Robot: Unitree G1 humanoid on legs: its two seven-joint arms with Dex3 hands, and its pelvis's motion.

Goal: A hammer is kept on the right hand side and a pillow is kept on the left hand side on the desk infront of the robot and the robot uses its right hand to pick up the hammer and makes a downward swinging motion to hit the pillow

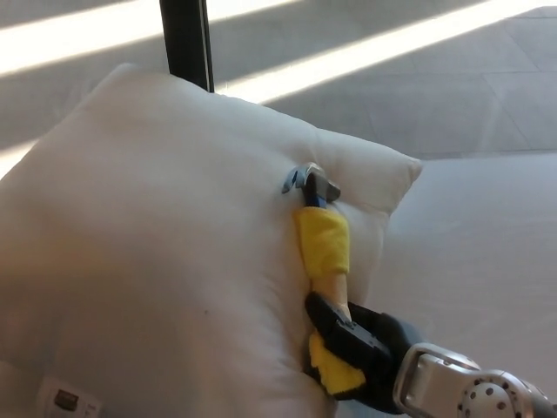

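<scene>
A big white pillow (165,252) fills the left and middle of the head view. My right hand (361,353) comes in from the lower right and is shut on the hammer's yellow handle (324,252). The handle runs up and slightly left from the hand. Its dark metal head (312,182) lies against the pillow's right side, near the far right corner, where the fabric is dented. My left hand is out of the picture.
The pale desk top (479,261) shows to the right of the pillow. A black upright post (184,39) stands behind the pillow at the top. Beyond it is a grey floor with bright sun stripes.
</scene>
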